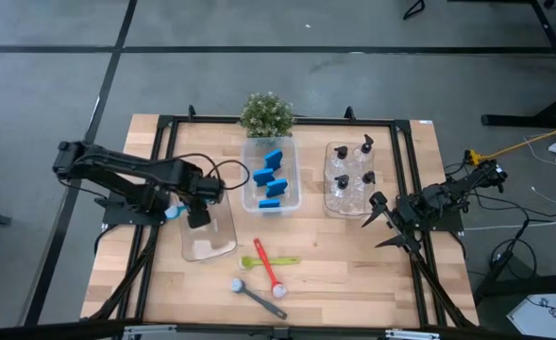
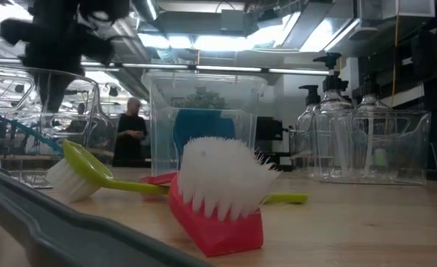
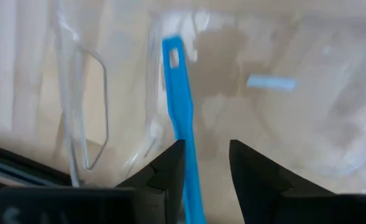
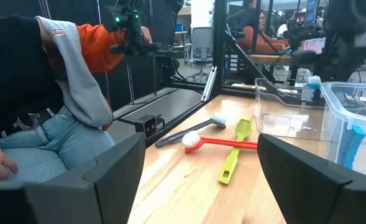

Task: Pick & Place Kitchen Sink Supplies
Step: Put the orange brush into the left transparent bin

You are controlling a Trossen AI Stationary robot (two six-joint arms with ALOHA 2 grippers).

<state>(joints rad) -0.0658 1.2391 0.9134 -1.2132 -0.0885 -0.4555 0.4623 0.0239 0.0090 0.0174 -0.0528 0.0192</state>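
Lowering a blue brush into the left bin

Nearest the table's front edge, at six o'clock, three brushes lie loose: the grey brush (image 1: 257,297), the red brush (image 1: 267,267) crossing the yellow-green brush (image 1: 270,261). Behind them, at nine o'clock, the left gripper (image 3: 205,163) is held over the clear bin (image 1: 208,229), its fingers slightly apart with the blue brush (image 3: 178,106) between them, head end up by the wrist. At three o'clock the right gripper (image 4: 198,165) is parked, fingers spread wide and empty. Farther back, sponges (image 1: 272,181) fill the middle bin and bottles (image 1: 351,172) the right one. With so loose a hold, the brush could tip against the bin wall and fall outside
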